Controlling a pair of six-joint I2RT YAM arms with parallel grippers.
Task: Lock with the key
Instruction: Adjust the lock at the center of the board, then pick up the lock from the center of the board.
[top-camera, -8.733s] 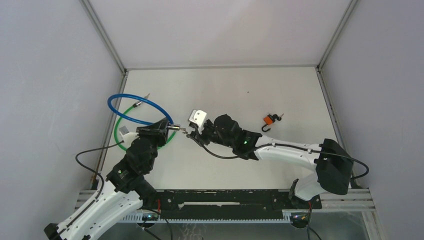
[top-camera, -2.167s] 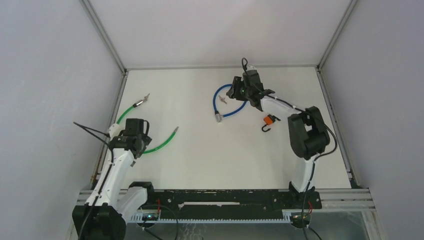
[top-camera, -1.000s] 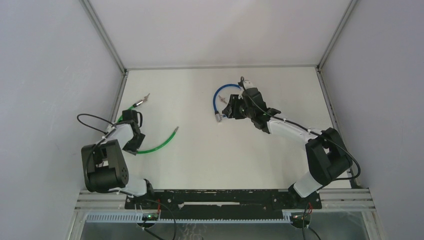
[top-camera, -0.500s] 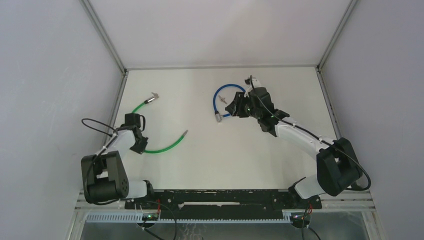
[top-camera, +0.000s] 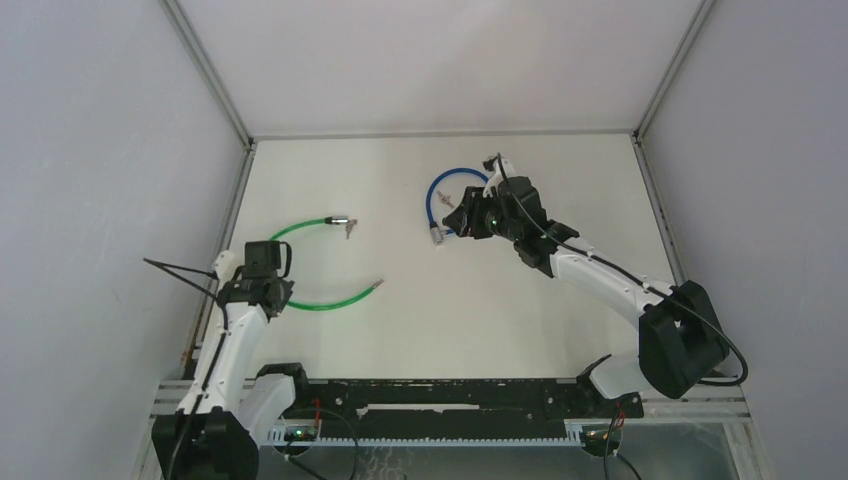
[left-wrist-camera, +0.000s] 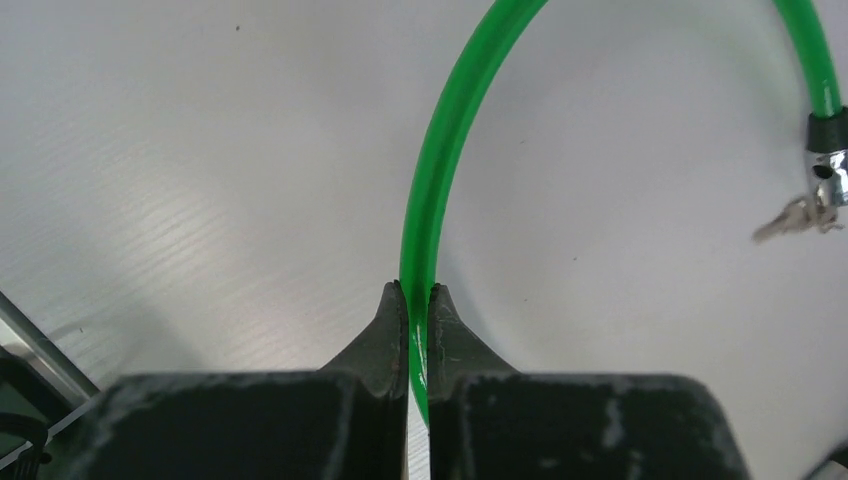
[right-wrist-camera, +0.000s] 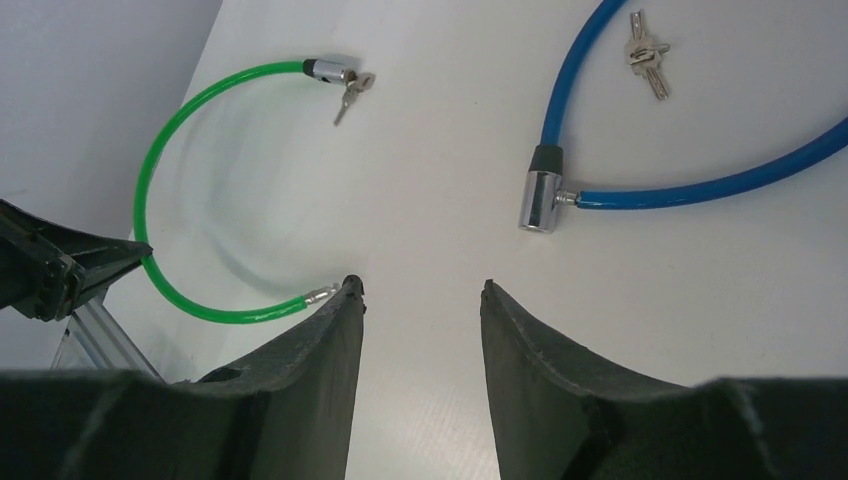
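The left tool (left-wrist-camera: 418, 295) was clamped shut on the green cable lock (left-wrist-camera: 437, 160), which hung as an open arc above the surface (left-wrist-camera: 200, 150), a key (left-wrist-camera: 795, 215) at its lock head. Farther off, the right tool (right-wrist-camera: 420, 290) stood open and empty near the blue cable lock (right-wrist-camera: 700, 185) and loose keys (right-wrist-camera: 645, 55).

white table (top-camera: 480, 320) with green cable lock (right-wrist-camera: 137, 215), blue cable lock (right-wrist-camera: 700, 185), keys (right-wrist-camera: 645, 55)

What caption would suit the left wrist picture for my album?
Left pincer shut on the green cable lock, keys at its far end.
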